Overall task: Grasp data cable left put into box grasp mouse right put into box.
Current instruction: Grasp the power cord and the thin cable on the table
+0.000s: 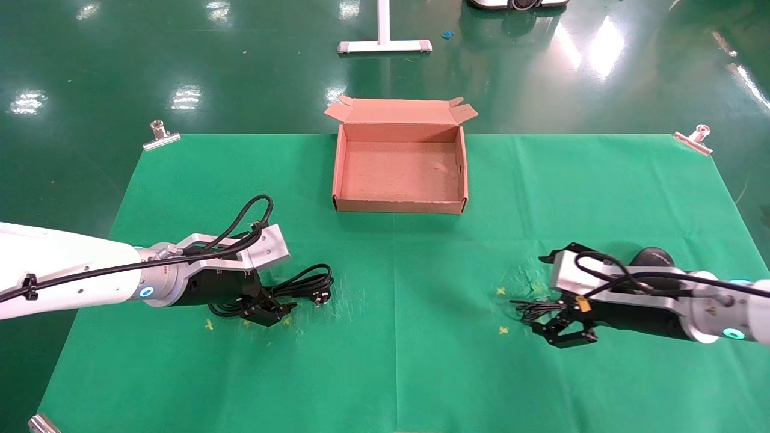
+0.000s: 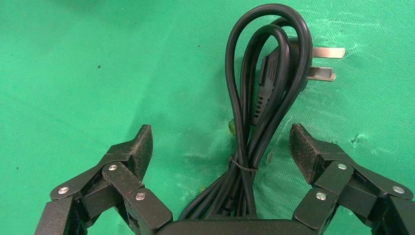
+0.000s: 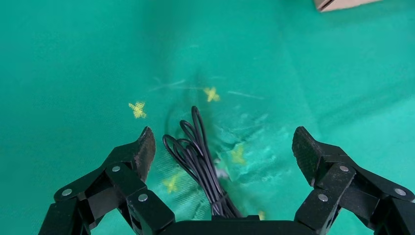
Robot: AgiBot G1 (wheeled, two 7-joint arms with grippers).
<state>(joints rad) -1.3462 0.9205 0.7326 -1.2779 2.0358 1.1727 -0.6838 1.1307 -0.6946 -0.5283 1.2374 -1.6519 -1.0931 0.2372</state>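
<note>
My left end effector (image 2: 220, 147) gapes around the data cable (image 2: 264, 93), gripping nothing; a loop may slip free.

My right end effector (image 3: 222, 152), equally wide and empty, straddles only the cord (image 3: 198, 156); the mouse (image 1: 652, 257) seems behind it.

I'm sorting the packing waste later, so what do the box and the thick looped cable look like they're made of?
The box looks like plain brown corrugated cardboard, matte, with folded flaps along its far edge. The data cable seems to have a smooth black rubber or plastic sheath with a slight sheen; its plug shows flat silver prongs, probably metal. The open left claw straddles the cable, and the open right claw straddles the mouse's thin cord.
</note>
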